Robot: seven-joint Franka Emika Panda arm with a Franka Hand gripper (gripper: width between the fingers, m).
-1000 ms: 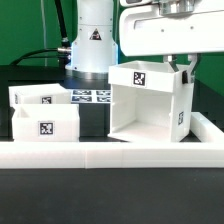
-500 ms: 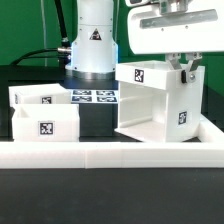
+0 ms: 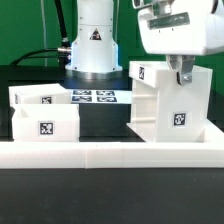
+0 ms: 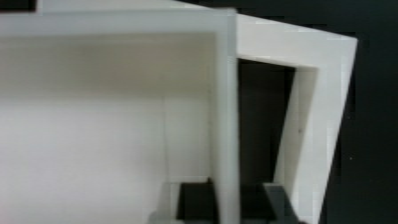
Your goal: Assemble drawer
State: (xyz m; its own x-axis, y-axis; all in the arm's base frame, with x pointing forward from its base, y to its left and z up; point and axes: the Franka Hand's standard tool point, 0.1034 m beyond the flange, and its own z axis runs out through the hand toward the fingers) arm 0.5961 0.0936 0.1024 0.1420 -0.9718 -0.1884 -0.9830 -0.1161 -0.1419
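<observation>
The drawer's white cube housing point(image 3: 168, 105) stands at the exterior view's right, turned so one tagged side faces the camera. My gripper point(image 3: 182, 72) comes down from above and is shut on the housing's top wall edge. In the wrist view the thin white wall point(image 4: 228, 100) runs between my two black fingers point(image 4: 196, 203), with the gripper point(image 4: 237, 203) closed on it. Two small white trays with tags, one in front point(image 3: 45, 123) and one behind point(image 3: 38, 96), sit at the exterior view's left, apart from the housing.
A long low white rail point(image 3: 100, 153) runs along the front of the table and up the right side. The marker board point(image 3: 95, 97) lies flat behind the trays. The robot base point(image 3: 92, 40) stands at the back.
The housing, held by my gripper, has turned about its upright axis and shifted toward the exterior view's right; its open front now faces toward the trays. The trays have not moved.
</observation>
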